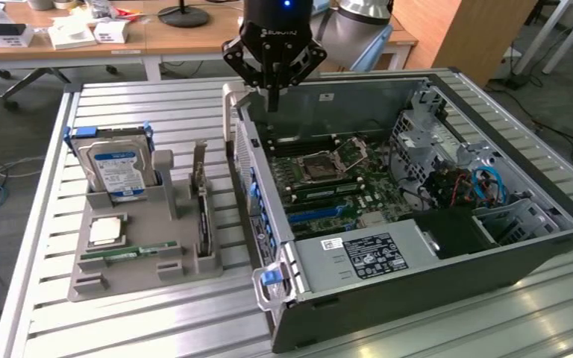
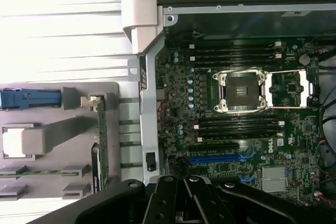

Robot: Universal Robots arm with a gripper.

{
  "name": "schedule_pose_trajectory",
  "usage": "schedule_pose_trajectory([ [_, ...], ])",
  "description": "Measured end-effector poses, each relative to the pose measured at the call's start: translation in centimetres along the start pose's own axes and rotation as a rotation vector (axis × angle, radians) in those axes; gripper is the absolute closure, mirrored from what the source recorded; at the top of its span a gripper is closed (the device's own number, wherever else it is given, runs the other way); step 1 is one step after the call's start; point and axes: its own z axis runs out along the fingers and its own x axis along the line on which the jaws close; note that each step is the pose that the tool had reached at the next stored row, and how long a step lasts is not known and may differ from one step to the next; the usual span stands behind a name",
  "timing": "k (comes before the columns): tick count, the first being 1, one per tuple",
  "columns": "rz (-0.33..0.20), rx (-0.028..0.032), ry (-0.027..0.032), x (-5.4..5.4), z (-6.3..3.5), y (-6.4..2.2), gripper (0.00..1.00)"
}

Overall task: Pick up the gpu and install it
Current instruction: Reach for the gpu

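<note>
Grey holder on counter: gpu upright in slot, edge-on, untouched. Just beside: open case. Farther back: tool clenched, empty, hanging over case wall. Risk: descent while clenched, hitting card edge; off-centre grasp, card tilting, jamming in slot.

Exterior view high, angled down over table, wrist view straight down, nearer, sharing motherboard

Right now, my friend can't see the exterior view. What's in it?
A shut, empty gripper hangs above the open computer case. The gpu stands on edge in a gray holder to the exterior view's left of the case, beside a hard drive.
</note>
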Motion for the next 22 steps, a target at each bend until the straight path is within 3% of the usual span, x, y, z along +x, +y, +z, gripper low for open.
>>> schedule_pose_trajectory([
  [22, 0.000, 0.0000, 0.0000, 2.9, -0.07, -0.17, 0.89],
])
